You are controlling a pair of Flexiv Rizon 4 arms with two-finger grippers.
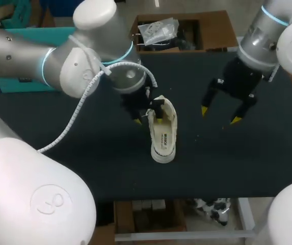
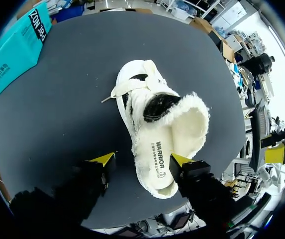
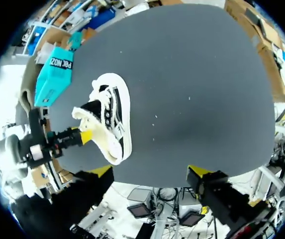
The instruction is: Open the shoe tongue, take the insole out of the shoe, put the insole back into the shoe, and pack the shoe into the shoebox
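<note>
A white shoe [image 1: 163,131] with a fleece lining lies in the middle of the black table, its laces [image 2: 141,79] at the end away from my left gripper. Its insole [image 2: 158,164], white with dark print, shows at the heel end. My left gripper [image 1: 148,120] [image 2: 142,160] hovers over that heel end, open, its fingertips [image 2: 104,159] standing on either side, one clear of the shoe. My right gripper [image 1: 219,116] [image 3: 149,172] hangs open to the shoe's right, holding nothing. The teal shoebox [image 1: 18,81] [image 2: 13,50] [image 3: 57,74] sits at the table's far left edge.
The black tabletop [image 1: 84,168] stretches bare in front of the shoe and to its sides. A white coiled cable [image 1: 79,109] from my left arm hangs over the table's left part.
</note>
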